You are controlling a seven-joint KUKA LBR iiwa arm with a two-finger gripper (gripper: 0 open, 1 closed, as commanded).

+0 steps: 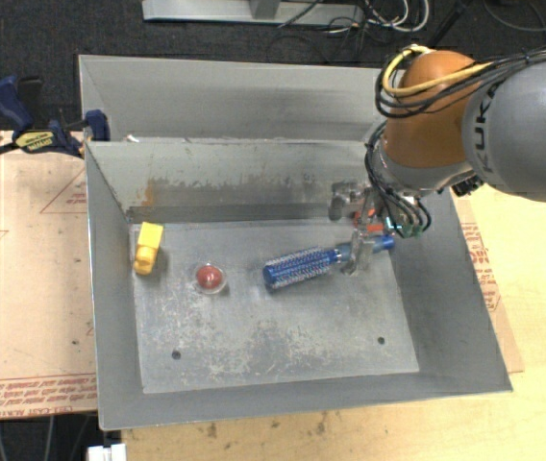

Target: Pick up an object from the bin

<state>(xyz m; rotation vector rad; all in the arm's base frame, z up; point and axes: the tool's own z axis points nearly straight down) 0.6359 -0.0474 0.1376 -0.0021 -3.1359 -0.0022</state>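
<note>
A blue bristly brush (300, 267) lies on the bin floor right of the middle, tilted with its right end higher. My gripper (359, 254) hangs at the brush's right end, its fingertip touching or just above that end. A small red ball in a clear cup (210, 278) sits to the left of the brush. Further left, near the left wall, lies a yellow block (147, 247).
The arm with its orange cover and cables comes in from the upper right over the bin's back right corner. The three things lie in a row across the floor's far half.
</note>
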